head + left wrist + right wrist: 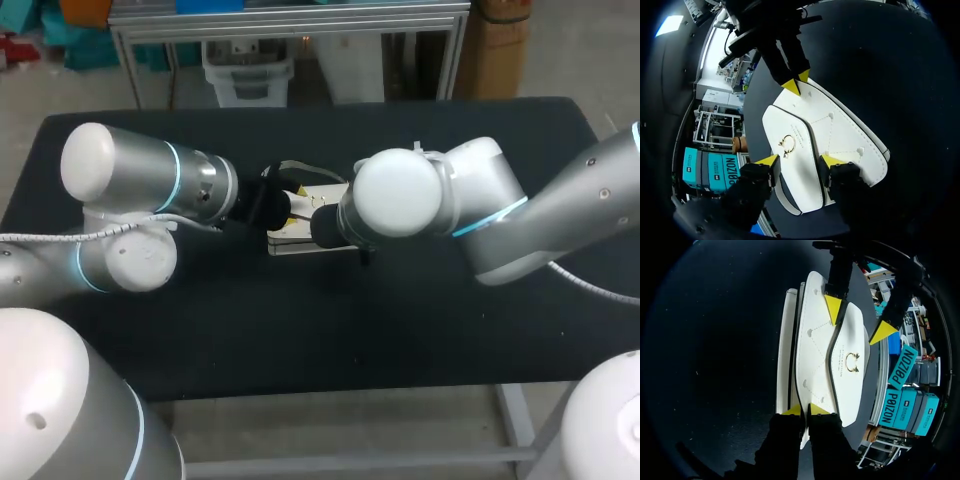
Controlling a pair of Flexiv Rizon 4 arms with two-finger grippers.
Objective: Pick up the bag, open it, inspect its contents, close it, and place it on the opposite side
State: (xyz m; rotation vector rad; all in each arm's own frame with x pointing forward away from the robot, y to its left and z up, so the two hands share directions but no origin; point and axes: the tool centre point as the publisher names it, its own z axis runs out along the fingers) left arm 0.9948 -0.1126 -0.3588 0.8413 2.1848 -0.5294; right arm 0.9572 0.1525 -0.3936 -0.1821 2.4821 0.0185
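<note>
On the black table (400, 330), dead centre, lay the white bag (815, 355), stiff and light-looking, right gripper (806, 410) pinching its right edge, left gripper (800, 161) spread open astride the flap (790, 125), the likeliest hold.

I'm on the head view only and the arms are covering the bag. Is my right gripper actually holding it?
Observer: Yes. In the right wrist view the right gripper is pinched on the near edge of the white bag, with its yellow tips almost together.
Operator: And the left one?
Observer: The left gripper is open. Its fingers straddle the flap at the opposite end of the bag, without clamping it.
Operator: Is the flap lifted?
Observer: It does not look lifted. It appears to lie down on the bag's front, with the gold clasp facing up between the two grippers.
</note>
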